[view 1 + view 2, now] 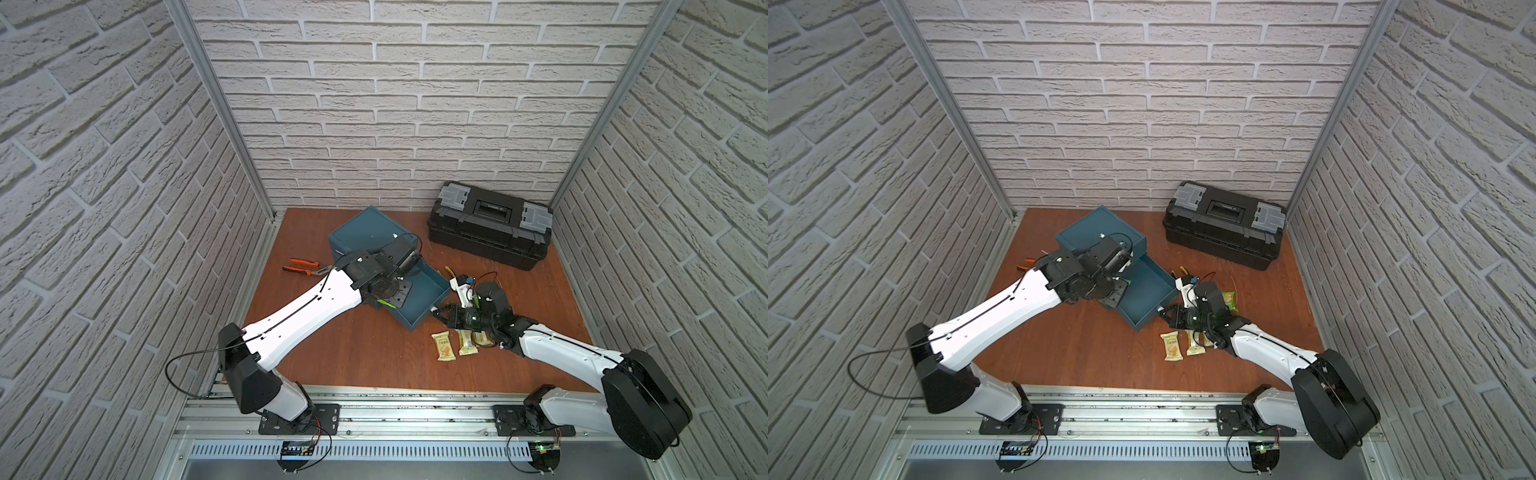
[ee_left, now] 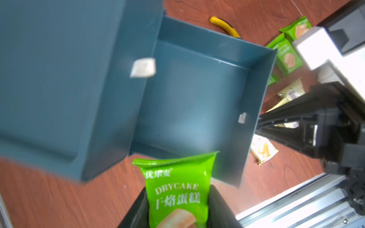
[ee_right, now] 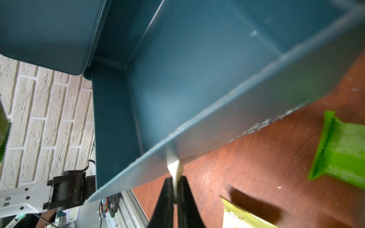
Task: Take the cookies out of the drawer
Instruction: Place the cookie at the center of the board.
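Green packet pinched in left gripper: likely light, slippery, crushable; hold mid-body, gently; right gripper clamps tab on drawer.

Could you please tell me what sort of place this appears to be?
Probably a robot test cell dressed as a workshop: brick-print walls, left arm and right arm bolted to a rail, a toolbox and pliers on the table.
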Available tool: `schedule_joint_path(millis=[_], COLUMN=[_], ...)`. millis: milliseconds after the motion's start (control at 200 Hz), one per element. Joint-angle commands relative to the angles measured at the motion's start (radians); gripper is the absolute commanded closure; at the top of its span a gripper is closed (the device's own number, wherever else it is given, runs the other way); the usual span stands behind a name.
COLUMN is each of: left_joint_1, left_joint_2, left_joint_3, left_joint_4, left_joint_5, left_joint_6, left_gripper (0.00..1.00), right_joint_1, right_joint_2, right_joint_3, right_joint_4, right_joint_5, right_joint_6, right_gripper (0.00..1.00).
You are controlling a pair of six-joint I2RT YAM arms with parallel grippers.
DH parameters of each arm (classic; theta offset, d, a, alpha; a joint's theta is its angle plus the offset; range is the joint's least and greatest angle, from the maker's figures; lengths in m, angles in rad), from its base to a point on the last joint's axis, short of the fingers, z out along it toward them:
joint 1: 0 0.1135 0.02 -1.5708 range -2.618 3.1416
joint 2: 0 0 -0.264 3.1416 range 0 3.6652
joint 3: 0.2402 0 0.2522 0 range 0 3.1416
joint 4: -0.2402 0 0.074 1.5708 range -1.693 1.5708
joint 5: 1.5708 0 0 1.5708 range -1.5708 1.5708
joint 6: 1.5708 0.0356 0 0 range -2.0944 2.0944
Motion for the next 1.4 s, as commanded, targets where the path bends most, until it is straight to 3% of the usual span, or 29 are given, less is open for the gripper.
schedule_joint_path(millis=[0,255,485,795,1055,1395], left_joint_1=[0.007,0.071,0.150,0.272,0.288,0.299], left_joint_2=[-0.088,-0.291,-0.291,-0.199,-0.077,-0.087], left_joint_3=[-0.122,-0.437,-0.682,-0.770,-0.785,-0.773], left_joint_4=[-0.026,0.038,0.251,0.337,0.374,0.364], left_joint_5=[-0.033,-0.007,0.113,0.100,0.099,0.075], left_joint_6=[-0.126,-0.252,-0.245,-0.198,-0.183,-0.179], left_gripper=[0.58,0.58,0.58,0.58,0.54,0.31], right_joint_1=[-0.002,-0.002,-0.003,-0.002,-0.002,-0.001], right_joint_2=[0.008,0.018,0.022,0.019,0.024,0.037], right_joint_3=[0.029,0.035,0.040,0.054,0.069,0.093], right_joint_4=[0.021,0.020,0.025,0.008,0.008,-0.011], right_joint_5=[-0.032,-0.051,-0.049,-0.053,-0.051,-0.056], right_joint_6=[-0.027,-0.036,-0.031,-0.033,-0.030,-0.039], right_gripper=[0.96,0.96,0.96,0.96,0.96,0.96])
